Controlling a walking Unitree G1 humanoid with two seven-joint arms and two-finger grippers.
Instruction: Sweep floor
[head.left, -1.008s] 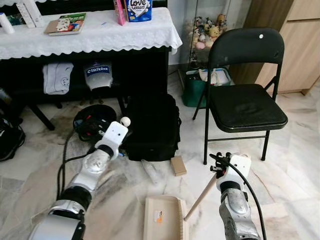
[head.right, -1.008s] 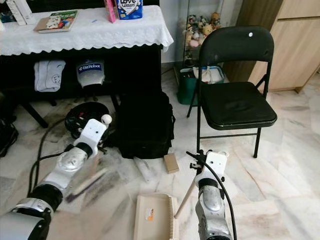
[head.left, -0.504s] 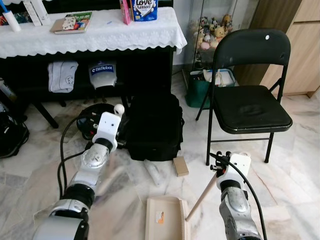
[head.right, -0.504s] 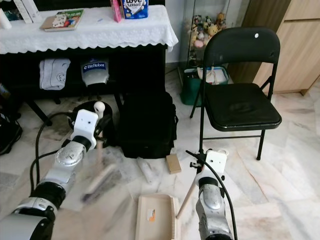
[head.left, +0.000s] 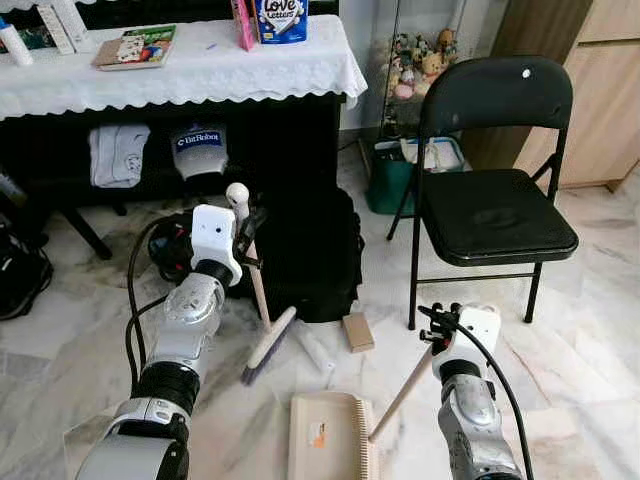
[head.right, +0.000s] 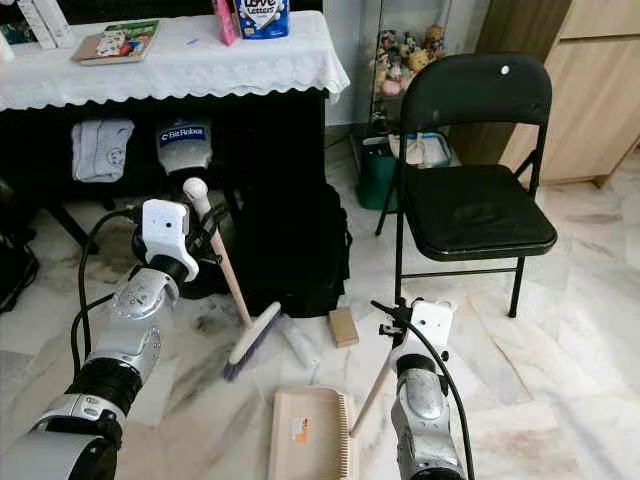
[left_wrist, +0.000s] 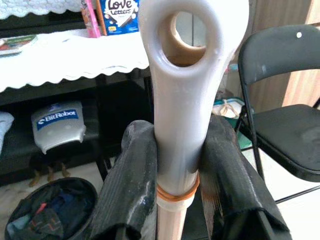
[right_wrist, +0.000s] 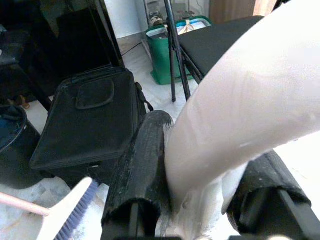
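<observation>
The room had a pale marbled floor (head.left: 590, 330), with a black bag (head.left: 305, 255) standing upright near its middle, in front of a worktop (head.left: 190, 65) draped in a white lace-edged cloth. To the right of the bag stood a black folding chair (head.left: 495, 200); to the bag's left sat a round black basket (head.left: 180, 245).

The left hand (left_wrist: 175, 165) was closed on the broom (head.left: 262, 310) just below its pale looped cap, one finger (left_wrist: 130, 185) on each side of the handle. The stick ran down in front of the bag's left edge, and the bristle head rested on the floor just before the bag's lower left corner. The right hand (right_wrist: 200, 200) gripped the pale end of the dustpan's handle, which sloped down to the dustpan (head.left: 330, 435), lying flat on the floor well in front of the bag.

Between the bag and the dustpan lay a small tan block (head.left: 357, 331) and a crumpled clear wrapper (head.left: 310, 345), both close to the bag's lower edge and just right of the broom head.

By my judgement the sweep was midway, with the litter not yet in the pan. The main risk was the broom head catching on the bag and pushing the wrapper under it or past the pan's side. The grip so high on the stick gave little control, so the head could swing wide, or skip over the flat wrapper. The pan could also slide if the block struck its lip.
</observation>
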